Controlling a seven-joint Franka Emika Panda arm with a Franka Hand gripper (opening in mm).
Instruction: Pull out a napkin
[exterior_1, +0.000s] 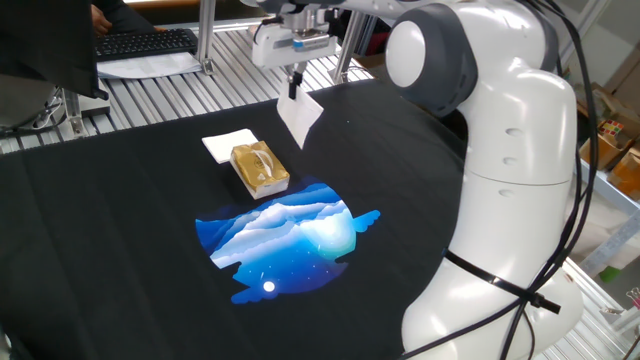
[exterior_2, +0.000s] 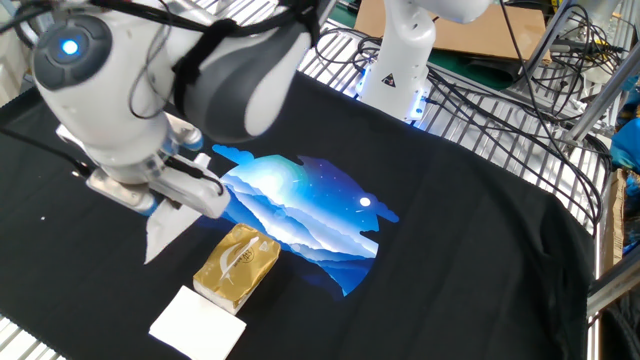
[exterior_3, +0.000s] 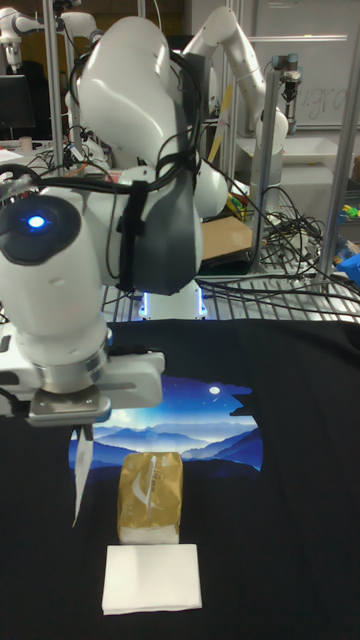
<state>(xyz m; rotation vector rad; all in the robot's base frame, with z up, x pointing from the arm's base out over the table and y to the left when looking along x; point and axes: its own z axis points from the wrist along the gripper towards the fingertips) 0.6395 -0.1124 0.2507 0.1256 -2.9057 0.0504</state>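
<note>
A thin white napkin (exterior_1: 300, 118) hangs in the air from my gripper (exterior_1: 295, 88), which is shut on its top edge. The napkin dangles above the black cloth, to the back right of the golden-brown pack (exterior_1: 260, 168) and clear of it. In the other fixed view the napkin (exterior_2: 164, 231) hangs under the gripper body, left of the pack (exterior_2: 236, 265); the fingertips are hidden there. The tall fixed view shows the napkin (exterior_3: 82, 470) edge-on, drooping left of the pack (exterior_3: 150, 495) below my gripper (exterior_3: 86, 427).
A squarer white sheet (exterior_1: 225, 143) lies flat against the pack's far end. A blue mountain print (exterior_1: 285, 235) covers the middle of the black cloth (exterior_1: 120, 250). A keyboard (exterior_1: 145, 42) sits beyond the back edge. Cables (exterior_2: 500, 110) and another robot base (exterior_2: 400, 60) stand on the far side.
</note>
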